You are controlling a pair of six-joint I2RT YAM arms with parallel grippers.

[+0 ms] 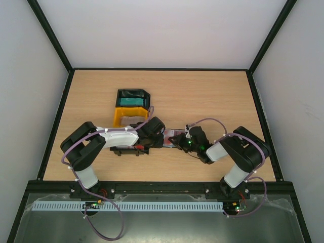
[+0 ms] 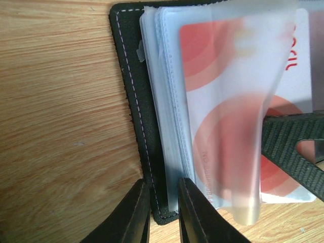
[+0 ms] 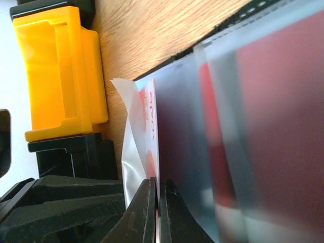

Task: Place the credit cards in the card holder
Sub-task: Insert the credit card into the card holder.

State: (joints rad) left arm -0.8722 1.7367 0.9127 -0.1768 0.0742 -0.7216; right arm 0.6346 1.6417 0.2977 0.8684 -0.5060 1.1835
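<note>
The card holder (image 2: pixel 132 101) lies open on the table (image 2: pixel 61 126), about in the middle, between the two arms. It is black with pale stitches and clear pockets (image 2: pixel 169 101). The left gripper (image 2: pixel 162 190) has its fingers squeezed on one edge of it. The right gripper (image 3: pixel 158 185) pinches a red-and-white card (image 3: pixel 150 126) tight. The card seems to be partly inside a pocket.

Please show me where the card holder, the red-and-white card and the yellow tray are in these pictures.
card holder (image 2: pixel 132 101), left wrist view, on its black stitched edge.
red-and-white card (image 2: pixel 302 81), left wrist view, on its uncovered white part.
yellow tray (image 3: pixel 61 76), right wrist view, on its side wall.
</note>
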